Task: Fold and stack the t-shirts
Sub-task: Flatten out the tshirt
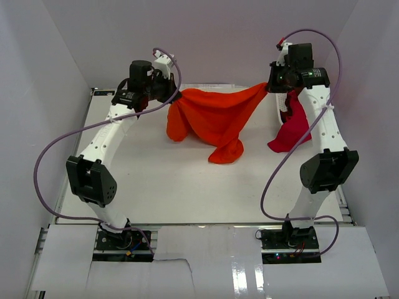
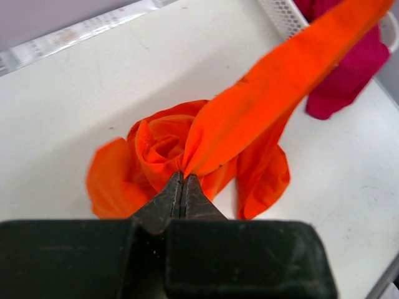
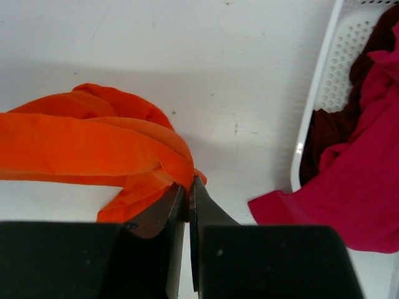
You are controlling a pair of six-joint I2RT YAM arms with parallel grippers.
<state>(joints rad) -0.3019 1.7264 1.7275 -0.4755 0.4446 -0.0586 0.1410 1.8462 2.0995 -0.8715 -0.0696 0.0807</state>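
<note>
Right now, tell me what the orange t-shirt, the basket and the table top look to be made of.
The orange t-shirt: soft matte knit cloth, probably cotton or a blend; it sags and bunches in loose folds. The basket: white plastic, slightly glossy, by its moulded grid of small holes and smooth rim. The table top: hard matte white board, perhaps laminate; flat, with faint scuffs.

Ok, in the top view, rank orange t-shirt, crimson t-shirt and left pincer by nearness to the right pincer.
1. The orange t-shirt: gripped in the right pincer.
2. The crimson t-shirt: just beside it, right side.
3. The left pincer: far left, holding the same shirt.
</note>
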